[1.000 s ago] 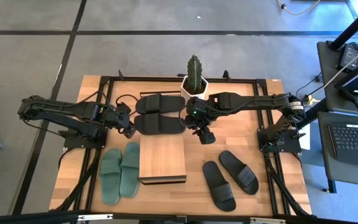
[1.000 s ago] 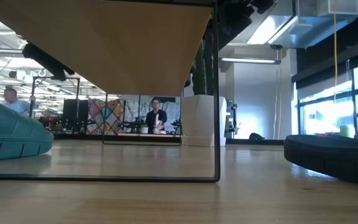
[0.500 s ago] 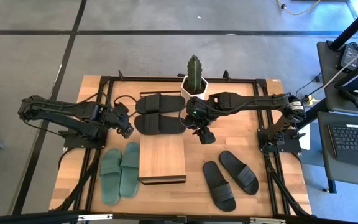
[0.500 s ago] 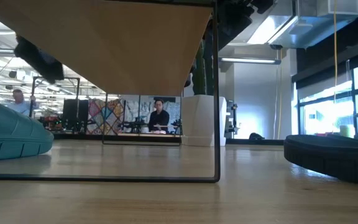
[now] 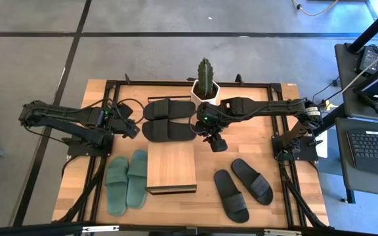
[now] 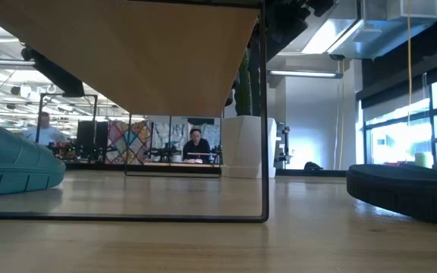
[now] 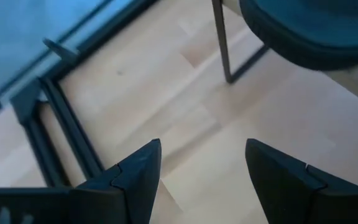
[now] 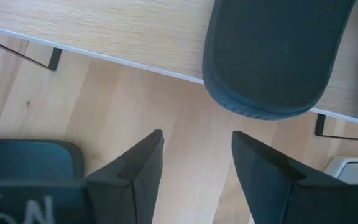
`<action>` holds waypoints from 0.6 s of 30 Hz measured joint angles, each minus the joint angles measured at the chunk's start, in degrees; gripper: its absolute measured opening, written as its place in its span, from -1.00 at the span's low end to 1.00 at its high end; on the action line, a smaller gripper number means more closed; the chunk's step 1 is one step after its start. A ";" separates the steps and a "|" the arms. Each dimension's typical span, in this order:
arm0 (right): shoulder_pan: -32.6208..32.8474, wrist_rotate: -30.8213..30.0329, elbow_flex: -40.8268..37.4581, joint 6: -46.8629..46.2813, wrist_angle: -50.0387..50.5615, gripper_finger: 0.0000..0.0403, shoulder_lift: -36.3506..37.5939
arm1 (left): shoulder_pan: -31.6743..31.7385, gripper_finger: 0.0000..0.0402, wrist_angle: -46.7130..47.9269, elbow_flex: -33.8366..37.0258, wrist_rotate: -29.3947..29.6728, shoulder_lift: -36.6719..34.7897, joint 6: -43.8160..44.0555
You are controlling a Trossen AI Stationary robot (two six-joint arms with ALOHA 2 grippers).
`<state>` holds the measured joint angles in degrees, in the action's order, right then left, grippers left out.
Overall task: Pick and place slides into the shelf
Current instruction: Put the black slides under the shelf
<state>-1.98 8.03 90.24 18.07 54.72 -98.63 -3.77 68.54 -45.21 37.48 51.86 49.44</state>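
Dark fingers of the left gripper (image 5: 131, 130) are seen spread apart with nothing between them, over bare table wood to the left of the far end of the shelf (image 5: 171, 167). In the left wrist view, the gripper (image 7: 202, 163) is parted above the planks, with a black shelf leg (image 7: 224, 41) and a dark sandal edge (image 7: 309, 34) beyond it. The right gripper (image 5: 218, 144) is held at the shelf's far right corner, its fingers apart and empty; in its wrist view (image 8: 196, 155) a black sandal toe (image 8: 277, 56) is seen hanging over a pale wooden edge. One black pair (image 5: 167, 119) is placed on the shelf's far end, next to a potted cactus (image 5: 205, 80). The green pair (image 5: 126, 181) is laid alongside the shelf's left side. The second black pair (image 5: 243, 188) is laid on the table (image 5: 294, 196) to the shelf's right. Nothing is seen on the near half of the shelf's top plank.
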 joint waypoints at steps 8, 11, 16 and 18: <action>0.83 -0.09 -0.21 -15.38 -0.22 -0.05 0.04 | 0.00 0.12 -0.03 1.08 4.26 -0.33 -7.53; 2.18 -0.01 -0.52 -20.19 1.00 -0.05 0.04 | 0.00 0.12 0.98 2.58 5.06 -2.39 -7.97; 4.96 -0.72 -0.55 -26.44 2.28 -0.05 0.04 | -0.02 0.12 0.57 4.28 4.20 -6.51 -7.66; 6.19 -1.61 -0.55 -27.27 2.83 -0.05 0.04 | -0.02 0.12 -0.19 4.61 3.44 -7.83 -7.92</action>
<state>4.21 6.43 89.69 -9.20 57.55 -98.59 -3.79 68.35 -40.60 40.92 44.02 41.52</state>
